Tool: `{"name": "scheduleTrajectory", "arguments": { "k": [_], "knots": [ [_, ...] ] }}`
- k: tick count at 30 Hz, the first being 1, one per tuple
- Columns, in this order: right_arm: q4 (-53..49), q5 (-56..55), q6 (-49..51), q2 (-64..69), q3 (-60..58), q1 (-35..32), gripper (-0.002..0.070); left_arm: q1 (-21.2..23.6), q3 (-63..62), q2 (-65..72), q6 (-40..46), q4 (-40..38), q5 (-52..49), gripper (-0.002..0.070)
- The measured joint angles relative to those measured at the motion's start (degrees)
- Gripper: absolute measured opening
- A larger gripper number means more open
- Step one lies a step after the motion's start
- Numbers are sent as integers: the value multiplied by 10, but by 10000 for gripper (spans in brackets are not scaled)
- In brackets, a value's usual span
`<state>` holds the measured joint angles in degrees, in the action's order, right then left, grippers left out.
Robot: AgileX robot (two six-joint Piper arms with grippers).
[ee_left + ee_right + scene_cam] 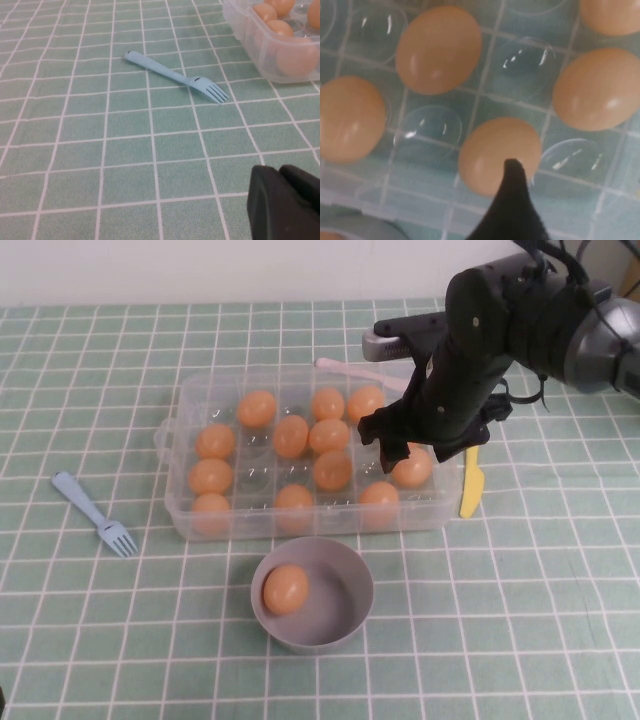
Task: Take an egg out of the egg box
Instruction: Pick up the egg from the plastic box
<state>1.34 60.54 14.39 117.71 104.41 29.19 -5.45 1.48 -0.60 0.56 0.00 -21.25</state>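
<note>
The clear egg box (190,525) lies mid-table and holds several orange-tan eggs. My right gripper (410,448) hovers over the box's right end, open and empty. In the right wrist view one black finger (512,195) shows, its tip over an egg (495,150) in the front row; this looks like the front right egg (379,498). The other finger is out of that view. My left gripper (284,200) is shut and empty, low over the cloth left of the box, out of the high view.
A round grey bowl (350,625) in front of the box holds one egg (285,588). A light blue fork (95,512) lies left of the box and shows in the left wrist view (175,77). A yellow utensil (471,485) lies at the box's right side.
</note>
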Motion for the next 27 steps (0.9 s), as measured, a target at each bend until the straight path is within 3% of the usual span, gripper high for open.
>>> {"name": "scheduleTrajectory", "arguments": {
  "k": [9, 27],
  "knots": [
    [17, -30, 86, 26, 0, 0, 501, 0, 0, 0, 0, 0, 0, -3],
    [20, -56, 107, 38, 0, -14, 501, 0, 0, 0, 0, 0, 0, -3]
  ]
}}
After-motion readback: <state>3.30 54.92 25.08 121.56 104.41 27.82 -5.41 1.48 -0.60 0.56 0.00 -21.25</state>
